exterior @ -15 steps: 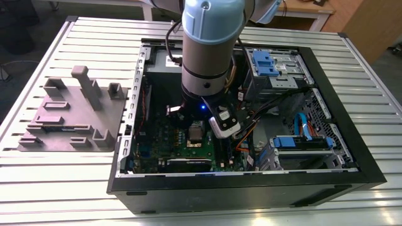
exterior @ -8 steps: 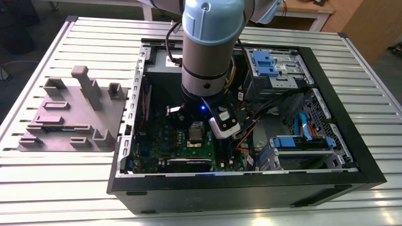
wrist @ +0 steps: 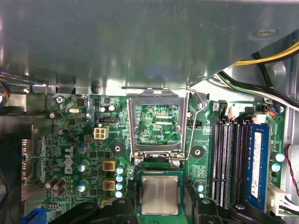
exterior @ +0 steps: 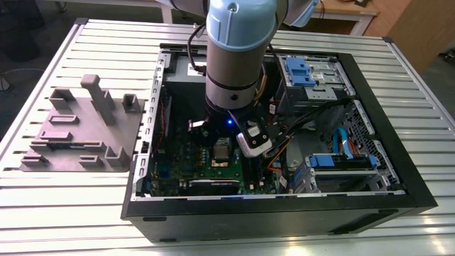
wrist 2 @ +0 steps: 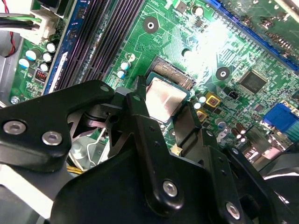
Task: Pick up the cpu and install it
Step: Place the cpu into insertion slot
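Plainly the arm [exterior: 238,53] reaches straight down into the open case [exterior: 284,218] so that the gripper [wrist 2: 163,104] can work over the board [wrist: 79,140]; in the second wrist view its black fingers [wrist 2: 142,121] are drawn narrow against two opposite edges of the cpu [wrist 2: 164,98], and I judge that they grip it; the cpu hangs flat just over the socket [wrist 2: 173,75], whose contacts show past one edge, so it does not look seated yet; holding it by the edges keeps the silvery top and the underside free; in the first wrist view the load plate [wrist: 156,92] stands raised, leaving the socket open, with the memory slots [wrist: 229,158] just beside it; the case lies on its side on a slatted metal table [exterior: 427,106], a grey moulded tray [exterior: 78,133] near it towards the exterior view's left; wooden furniture [exterior: 416,26] stands beyond.
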{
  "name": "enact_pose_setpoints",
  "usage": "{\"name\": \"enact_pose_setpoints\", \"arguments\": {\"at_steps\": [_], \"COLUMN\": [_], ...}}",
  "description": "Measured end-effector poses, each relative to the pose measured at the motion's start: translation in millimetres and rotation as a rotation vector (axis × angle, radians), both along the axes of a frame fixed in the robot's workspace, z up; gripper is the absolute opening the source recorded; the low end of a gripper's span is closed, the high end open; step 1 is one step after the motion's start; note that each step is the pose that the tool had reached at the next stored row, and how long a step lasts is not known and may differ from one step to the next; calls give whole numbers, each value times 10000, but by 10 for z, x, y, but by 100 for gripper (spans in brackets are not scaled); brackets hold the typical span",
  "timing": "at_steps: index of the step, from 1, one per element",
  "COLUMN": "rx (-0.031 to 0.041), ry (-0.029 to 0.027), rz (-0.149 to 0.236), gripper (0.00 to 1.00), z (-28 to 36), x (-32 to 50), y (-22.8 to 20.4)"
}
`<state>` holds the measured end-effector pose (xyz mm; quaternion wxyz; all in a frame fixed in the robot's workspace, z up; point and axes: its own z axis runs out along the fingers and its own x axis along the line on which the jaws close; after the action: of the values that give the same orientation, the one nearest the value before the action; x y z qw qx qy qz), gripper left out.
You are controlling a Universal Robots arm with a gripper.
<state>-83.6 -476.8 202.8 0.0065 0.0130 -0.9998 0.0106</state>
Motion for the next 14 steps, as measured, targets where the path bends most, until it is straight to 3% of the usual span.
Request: {"name": "enact_pose_setpoints", "arguments": {"at_steps": [5,9,14], "rx": [-126,-128,-125], "ry": [40,87,98], "rz": [0,0,-1], "gripper": [47,47,47], "z": [-22,-46,-74], "x": [-2,-7,-8], "y": [0,-7,-38]}}
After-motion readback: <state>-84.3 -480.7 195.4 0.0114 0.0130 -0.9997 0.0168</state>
